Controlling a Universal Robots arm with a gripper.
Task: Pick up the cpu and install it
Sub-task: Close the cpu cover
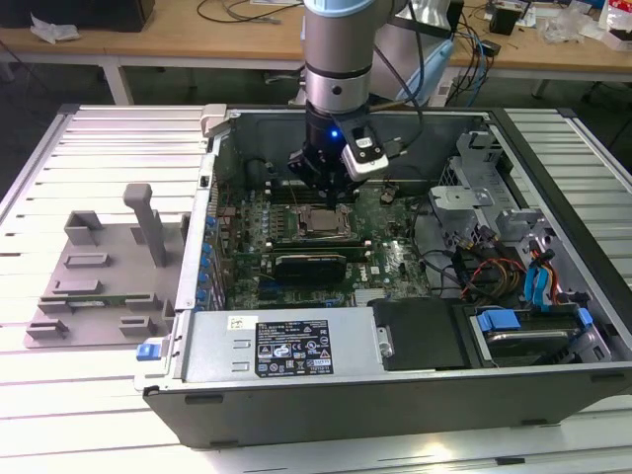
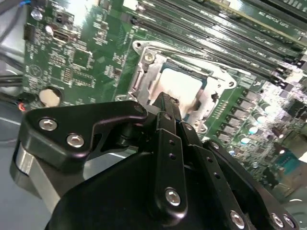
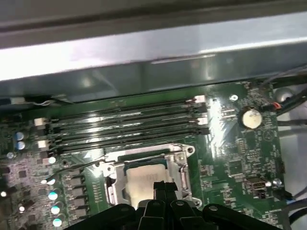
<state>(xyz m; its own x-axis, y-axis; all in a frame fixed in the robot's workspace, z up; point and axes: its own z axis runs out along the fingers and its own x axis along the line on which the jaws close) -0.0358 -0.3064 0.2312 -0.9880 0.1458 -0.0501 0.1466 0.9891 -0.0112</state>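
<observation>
Pincer point(image 3: 163, 186) is hovering pressed together, holding nothing, over the cpu point(image 3: 136, 179) lying in its socket point(image 3: 186, 154), and I'm guessing it's light, stiff, delicate underneath, best pinched by opposite edges.

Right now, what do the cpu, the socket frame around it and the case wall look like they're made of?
By looks: the cpu is probably metal on top, pale silver-grey with a dull sheen; the socket frame is bare bright metal, with glints and screw heads; the case wall seems grey sheet metal, smooth with soft reflections.
</observation>
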